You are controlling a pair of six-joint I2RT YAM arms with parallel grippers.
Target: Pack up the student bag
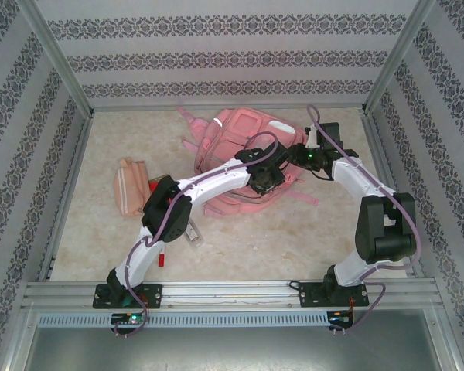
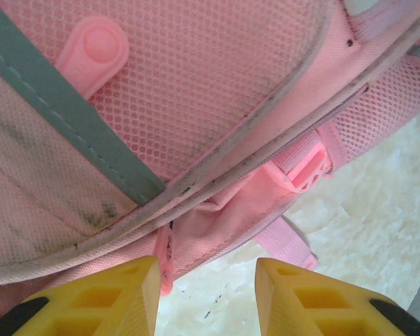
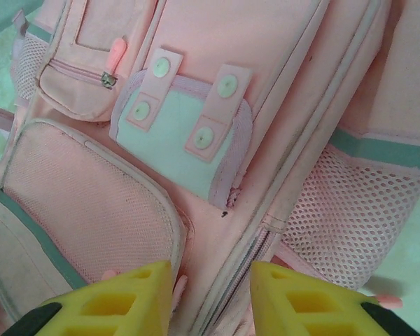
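1. The student bag [image 1: 230, 137] lies flat on the desk [image 1: 317, 232], towards the back and middle, with its front pockets facing up.
2. The step in hand looks like getting the bag open. I judge it best for 1 gripper to pin the fabric while the other draws the zip, so the soft body does not slide or bunch.
3. The left gripper [image 2: 206, 269] has its fingers apart and nothing between them. It hangs at the bag's lower edge, where a pink zip pull [image 2: 165, 260] dangles just beside its left finger. A small sideways shift should bring the pull between the pads before closing.
4. The right gripper [image 3: 211, 276] is also spread and empty. It sits above the bag's front, with a zip seam [image 3: 264, 241] running up just beyond the gap between its fingers.
5. Close squarely on the tab, not on loose fabric or mesh.
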